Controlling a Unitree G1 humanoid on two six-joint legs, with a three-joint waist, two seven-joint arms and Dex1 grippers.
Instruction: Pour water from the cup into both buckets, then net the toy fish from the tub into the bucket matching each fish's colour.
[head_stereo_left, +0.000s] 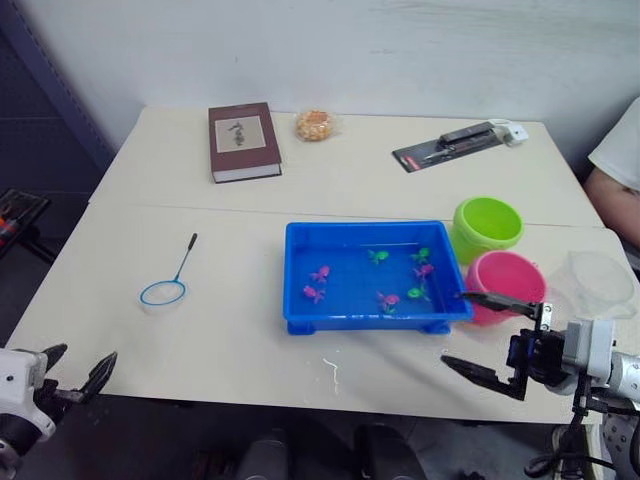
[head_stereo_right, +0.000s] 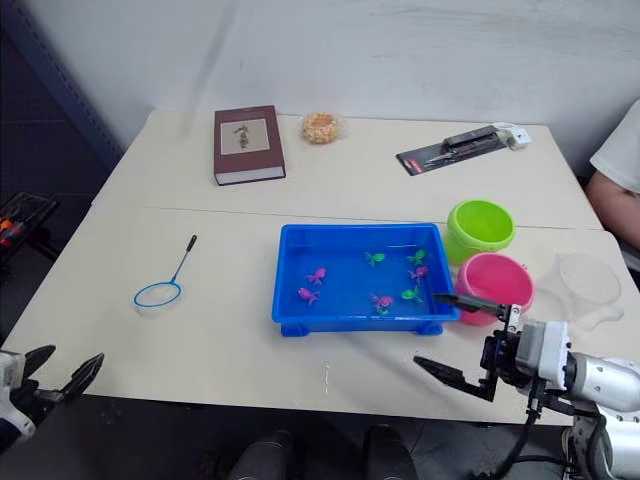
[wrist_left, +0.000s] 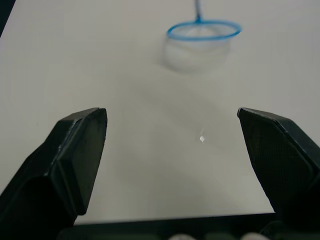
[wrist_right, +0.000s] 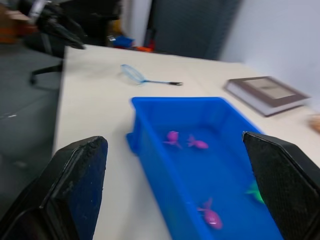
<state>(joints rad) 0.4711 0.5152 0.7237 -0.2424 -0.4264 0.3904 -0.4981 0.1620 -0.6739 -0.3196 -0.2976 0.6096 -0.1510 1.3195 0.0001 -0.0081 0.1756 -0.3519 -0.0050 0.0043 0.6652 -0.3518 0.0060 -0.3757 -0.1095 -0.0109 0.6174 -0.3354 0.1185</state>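
Both grippers hover low with jaws spread: left (head_stereo_left: 75, 368) near table edge; right (head_stereo_left: 490, 335) beside tub (head_stereo_left: 300, 270).

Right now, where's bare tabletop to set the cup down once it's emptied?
Widest bare patch: between the net and the tub. A bare strip also runs between the tub and the book. Crowded on the right: green bucket, pink bucket and cup cluster beside the tub, with the right pincer hovering there.

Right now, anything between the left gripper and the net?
No. In the left wrist view, only bare table lies between the open left gripper and the net.
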